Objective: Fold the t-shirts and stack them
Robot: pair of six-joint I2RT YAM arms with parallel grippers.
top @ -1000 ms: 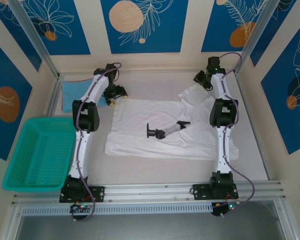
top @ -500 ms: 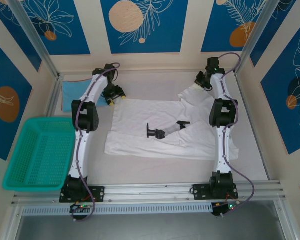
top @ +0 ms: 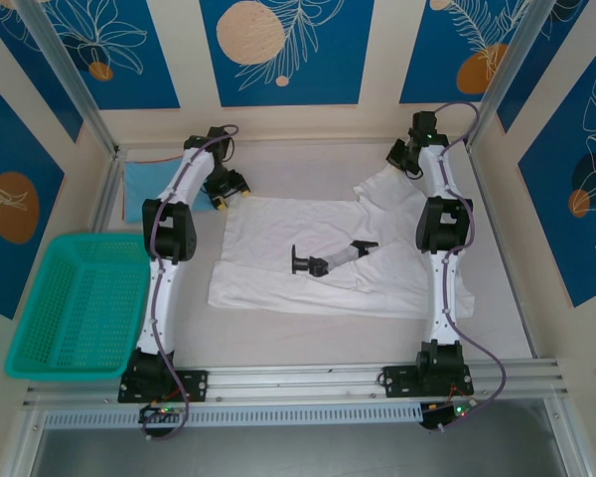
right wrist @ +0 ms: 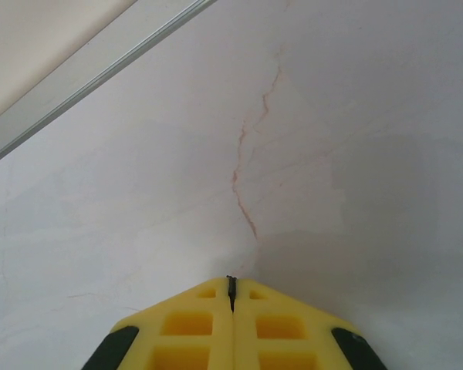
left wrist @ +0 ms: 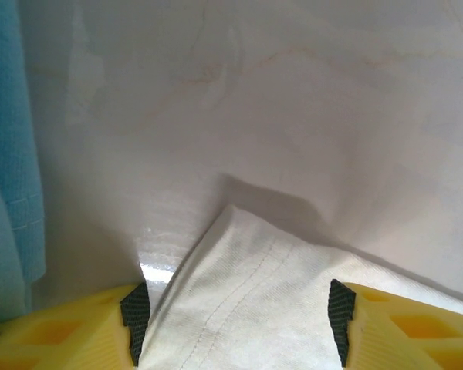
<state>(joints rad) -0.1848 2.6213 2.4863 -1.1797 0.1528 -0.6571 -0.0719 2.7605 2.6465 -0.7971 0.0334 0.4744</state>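
1. Along the near edge of the table (top: 308,343), 2 arm bases stand bolted side by side, and both arms reach away toward the far wall.
2. Off to the near left sits a teal mesh basket (top: 79,303), just beside the left arm (top: 164,268).
3. Between the 2 arms, the white t-shirt (top: 278,238) lies spread flat on the table, with a black mark (top: 300,261) near its middle.
4. Farther back, the left gripper (left wrist: 238,320) holds its yellow fingers apart, straddling the far left corner of the white t-shirt without closing on it.
5. At the far right, the right gripper (right wrist: 231,285) has its fingers pressed together by the shirt's far right sleeve; whether cloth is pinched between them, I cannot tell.
6. On the left, the light-blue t-shirt (top: 139,179) lies in the back corner, beside the left arm.
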